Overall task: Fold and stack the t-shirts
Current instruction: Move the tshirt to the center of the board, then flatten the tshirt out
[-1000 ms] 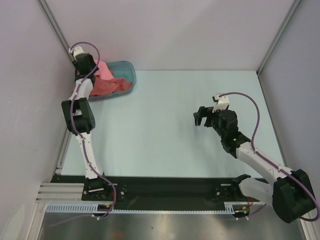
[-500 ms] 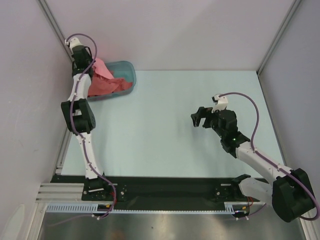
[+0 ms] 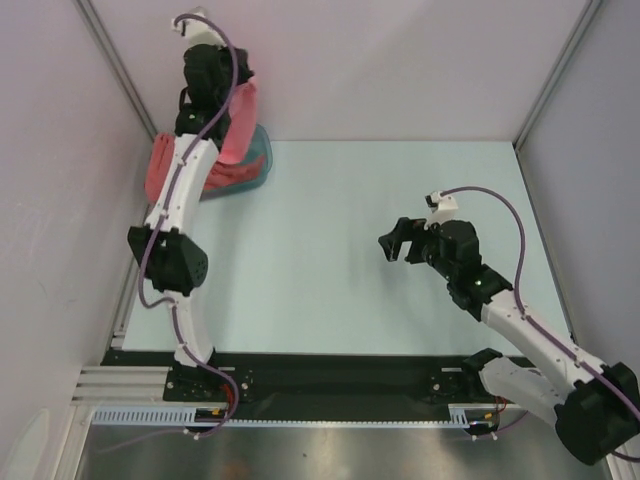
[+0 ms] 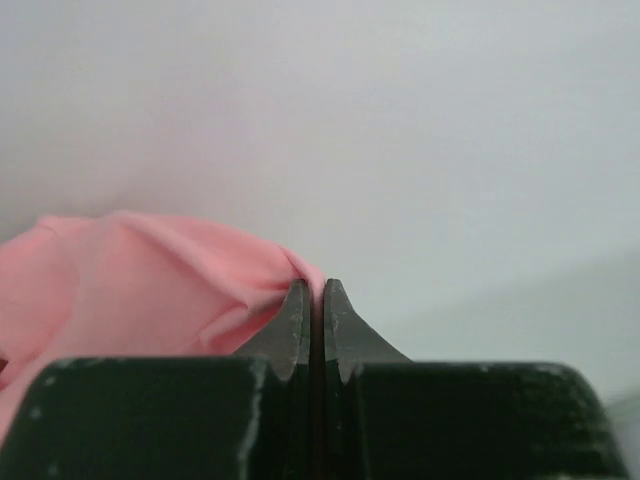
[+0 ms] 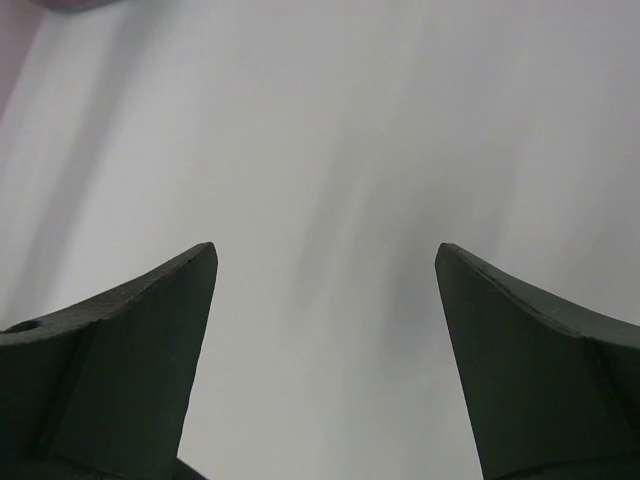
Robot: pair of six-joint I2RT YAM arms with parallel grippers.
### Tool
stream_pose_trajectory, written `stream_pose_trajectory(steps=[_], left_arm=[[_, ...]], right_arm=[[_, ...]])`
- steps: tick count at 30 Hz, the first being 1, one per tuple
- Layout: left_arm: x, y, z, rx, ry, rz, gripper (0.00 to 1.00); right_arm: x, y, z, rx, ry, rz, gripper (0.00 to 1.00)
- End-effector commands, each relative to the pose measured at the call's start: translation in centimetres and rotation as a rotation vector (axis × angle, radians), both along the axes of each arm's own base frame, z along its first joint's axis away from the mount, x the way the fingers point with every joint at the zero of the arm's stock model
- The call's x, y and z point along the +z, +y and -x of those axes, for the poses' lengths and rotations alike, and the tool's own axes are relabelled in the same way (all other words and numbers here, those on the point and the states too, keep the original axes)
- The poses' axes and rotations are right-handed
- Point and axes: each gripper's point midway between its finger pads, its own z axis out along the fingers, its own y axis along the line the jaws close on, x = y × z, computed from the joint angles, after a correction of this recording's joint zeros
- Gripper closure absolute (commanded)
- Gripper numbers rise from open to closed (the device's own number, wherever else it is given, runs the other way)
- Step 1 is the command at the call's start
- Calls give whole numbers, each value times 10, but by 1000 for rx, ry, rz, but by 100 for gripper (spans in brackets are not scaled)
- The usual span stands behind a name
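**Left arm lifting the pink shirt from the tub.**
The left gripper [image 4: 313, 300] is pinched closed on a fold of the pink shirt [image 3: 243, 120], which hangs from it down to the tub [image 3: 263, 152] at the table's [image 3: 330, 250] far left corner. A red shirt [image 3: 233, 176] lies inside. The left arm is stretched high, nearly straight. The right gripper [image 3: 392, 241], jaws wide and empty, hovers over mid-table with its elbow bent. The thin pinch may slip, so the lift is best slow, until the cloth clears the rim, then across to the right gripper.
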Motion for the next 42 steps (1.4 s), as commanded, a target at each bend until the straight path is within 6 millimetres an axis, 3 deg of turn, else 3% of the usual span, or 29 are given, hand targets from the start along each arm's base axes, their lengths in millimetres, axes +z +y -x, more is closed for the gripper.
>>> stream_pose_trajectory(steps=[1, 2, 3, 4, 5, 6, 7, 8, 9, 11, 12, 14, 15, 17, 18, 20, 21, 23, 24, 26, 27, 29, 30, 32, 34, 35, 36, 39, 42], left_arm=[[185, -80, 146, -161, -363, 22, 100], [190, -91, 163, -175, -368, 29, 100], [175, -121, 178, -238, -334, 25, 100], [171, -130, 191, -255, -324, 28, 100], [184, -127, 222, -264, -347, 53, 100], [151, -151, 227, -328, -289, 45, 100], [139, -161, 237, -370, -264, 70, 100], [140, -160, 260, -401, -268, 97, 100], [105, -173, 261, -442, -217, 87, 100], [87, -186, 290, -518, -178, 123, 100], [48, -201, 298, -567, -97, 109, 100], [14, -211, 314, -617, -8, 154, 99], [-21, -217, 330, -666, 70, 146, 99], [-58, -222, 348, -713, 170, 155, 100], [-98, -221, 359, -729, 262, 115, 100], [-125, -206, 375, -716, 325, 86, 100], [-167, -195, 385, -692, 428, 50, 100], [-182, -177, 400, -676, 441, 40, 100], [-211, -165, 410, -655, 502, 9, 100], [-217, -144, 419, -600, 494, 20, 95], [-239, -133, 426, -574, 548, 1, 90], [-245, -119, 433, -532, 548, 21, 79], [-260, -111, 438, -512, 588, 2, 73], [-264, -104, 444, -497, 595, 20, 63], [-271, -96, 447, -462, 616, 27, 43], [-275, -90, 450, -445, 633, 16, 26], [-272, -83, 448, -406, 625, 17, 22], [-270, -75, 450, -374, 633, 19, 22], [-275, -94, 453, -459, 645, 47, 25]], right_arm=[[33, -2, 21, -3, 25, -57, 4], [42, -4, 28, -7, 16, -77, 4], [46, -4, 35, -11, 26, -103, 4], [44, -6, 43, -15, 51, -110, 4], [55, -8, 51, -12, 33, -137, 4], [57, -7, 58, -12, 48, -164, 4], [55, -12, 62, -37, 65, -163, 4], [58, -14, 67, -37, 65, -175, 4], [63, -15, 74, -33, 62, -193, 2], [58, -16, 86, -26, 105, -193, 2], [60, -18, 90, -26, 109, -195, 1], [50, -19, 99, -25, 158, -178, 1], [45, -21, 102, -29, 171, -171, 1], [32, -24, 110, -34, 219, -144, 0], [27, -24, 112, -33, 234, -133, 0], [10, -24, 120, -20, 275, -105, 0], [5, -23, 123, -15, 282, -98, 1], [-11, -22, 127, -7, 316, -72, 3], [-15, -17, 131, 14, 326, -68, 5], [-23, -7, 136, 39, 341, -42, 6], [-27, -4, 136, 31, 353, -37, 6], [-44, 1, 135, 8, 381, 19, 7], [-51, 11, 143, 45, 395, 43, 8], [-63, 21, 143, 35, 410, 77, 8], [-81, 37, 153, 55, 444, 160, 8], [-83, 37, 150, 24, 419, 198, 8], [-89, 40, 150, 12, 425, 250, 7], [-101, 31, 150, -44, 420, 356, 8], [-113, 19, 149, -103, 441, 406, 11]])
